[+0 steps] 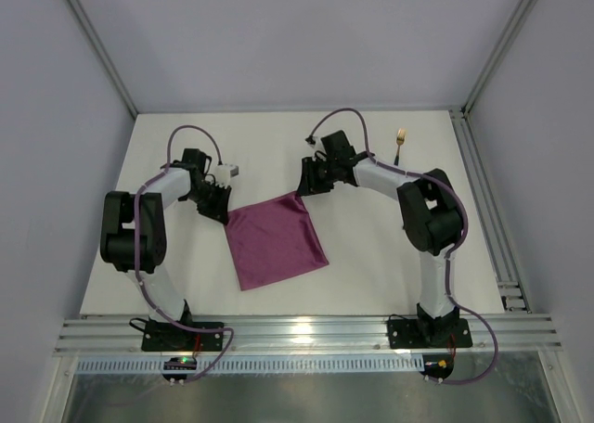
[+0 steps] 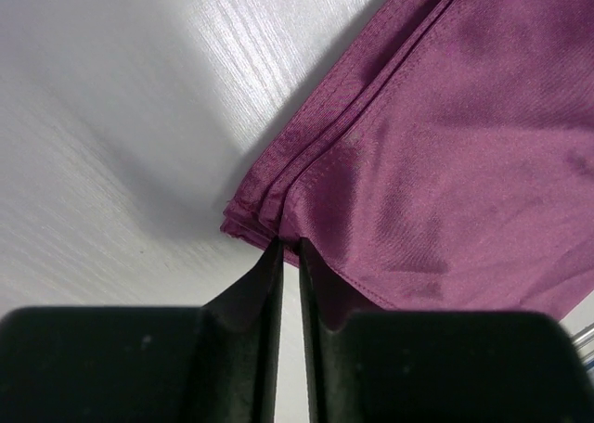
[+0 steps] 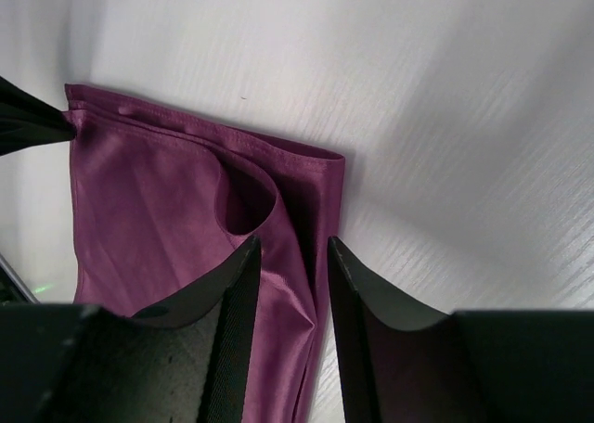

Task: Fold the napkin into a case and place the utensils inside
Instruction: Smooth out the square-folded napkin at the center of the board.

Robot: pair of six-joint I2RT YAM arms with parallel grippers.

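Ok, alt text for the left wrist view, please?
The left claw, fingers almost together, pinches the corner of a folded magenta napkin, whose stacked hemmed layers show at the edge. The napkin lies on a white table.

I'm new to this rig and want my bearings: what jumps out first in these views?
The magenta napkin, folded in layers, lies in the middle of the table between the arms. The left gripper pinches one far corner, jaws nearly closed, while the right gripper stands open over the other. A gold fork lies at the far right.
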